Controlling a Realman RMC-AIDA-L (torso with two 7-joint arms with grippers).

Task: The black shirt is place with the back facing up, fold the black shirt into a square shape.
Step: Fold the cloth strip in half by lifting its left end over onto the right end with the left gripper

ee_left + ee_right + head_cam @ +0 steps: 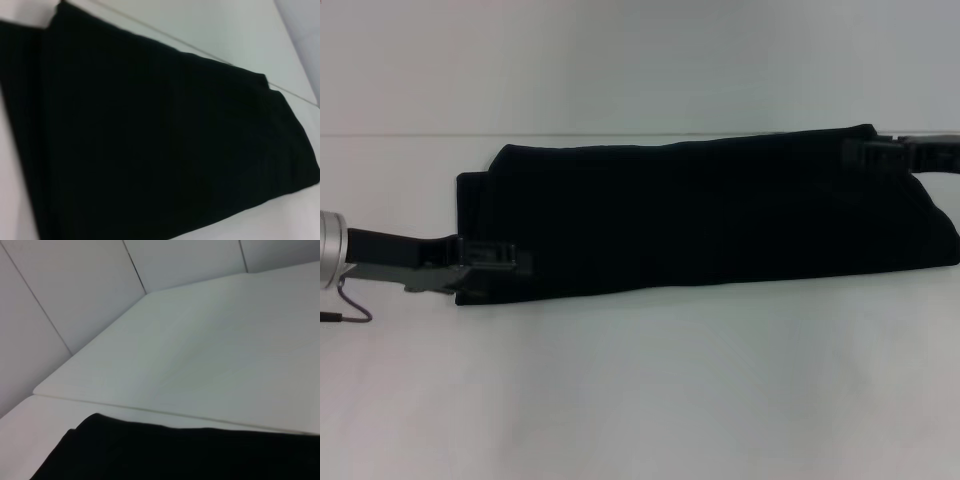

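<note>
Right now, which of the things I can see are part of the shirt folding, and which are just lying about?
Part of the job:
- black shirt, lying as a long folded band
- left gripper, at the shirt's left end
- right gripper, at the shirt's far right corner

Just there:
- white table under the shirt
- thin cable hanging by the left arm

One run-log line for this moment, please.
black shirt: long folded band on table | left claw: at its left end | right claw: far right corner
</note>
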